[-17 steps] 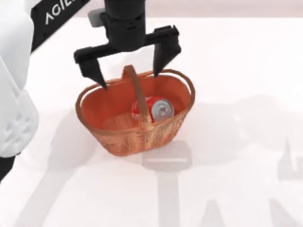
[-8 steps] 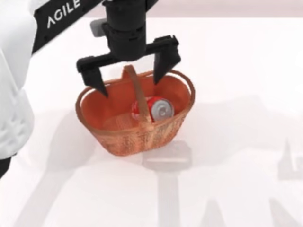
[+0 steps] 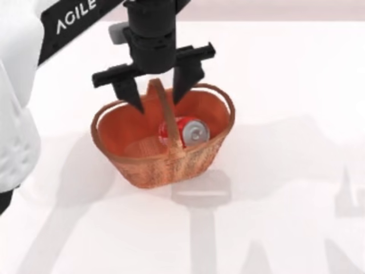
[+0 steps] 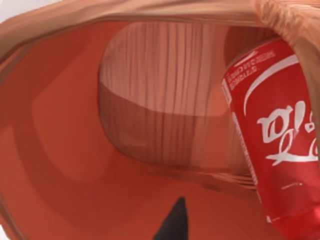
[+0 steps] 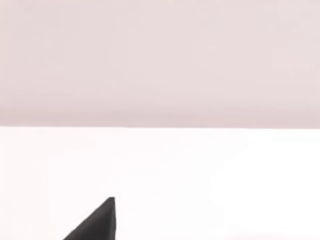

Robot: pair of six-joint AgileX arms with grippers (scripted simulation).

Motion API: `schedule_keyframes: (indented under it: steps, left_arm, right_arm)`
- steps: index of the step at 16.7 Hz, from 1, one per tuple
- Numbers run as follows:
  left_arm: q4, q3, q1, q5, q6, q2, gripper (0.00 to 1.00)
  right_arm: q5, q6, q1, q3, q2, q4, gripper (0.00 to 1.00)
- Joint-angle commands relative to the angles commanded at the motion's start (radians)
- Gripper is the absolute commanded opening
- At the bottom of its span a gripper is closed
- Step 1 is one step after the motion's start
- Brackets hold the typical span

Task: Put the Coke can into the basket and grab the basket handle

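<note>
Narrowed since a moment ago: left gripper (image 3: pixel 155 98) partly open, straddling basket handle (image 3: pixel 163 112) at basket's (image 3: pixel 142 165) 12 o'clock, touching nothing. Coke can (image 3: pixel 186 132) lying inside.

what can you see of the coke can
The Coke can is a small red cylinder with white script and a silver top. It lies tipped on its side inside the basket, under the basket handle. The left gripper straddles that handle above, fingers apart, not touching the can.

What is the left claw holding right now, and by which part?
Nothing yet: the left claw is open, its fingers straddling the handle without touching; the can lies in the basket.
</note>
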Motion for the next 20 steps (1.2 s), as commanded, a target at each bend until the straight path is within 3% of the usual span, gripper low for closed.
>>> schedule_keyframes:
  steps: [5, 6, 20]
  left_arm:
    - [0.000, 0.000, 0.000, 0.000, 0.000, 0.000, 0.02]
    - [0.000, 0.000, 0.000, 0.000, 0.000, 0.000, 0.00]
    - [0.000, 0.000, 0.000, 0.000, 0.000, 0.000, 0.00]
  right_arm:
    - [0.000, 0.000, 0.000, 0.000, 0.000, 0.000, 1.00]
    - [0.000, 0.000, 0.000, 0.000, 0.000, 0.000, 1.00]
    - [0.000, 0.000, 0.000, 0.000, 0.000, 0.000, 1.00]
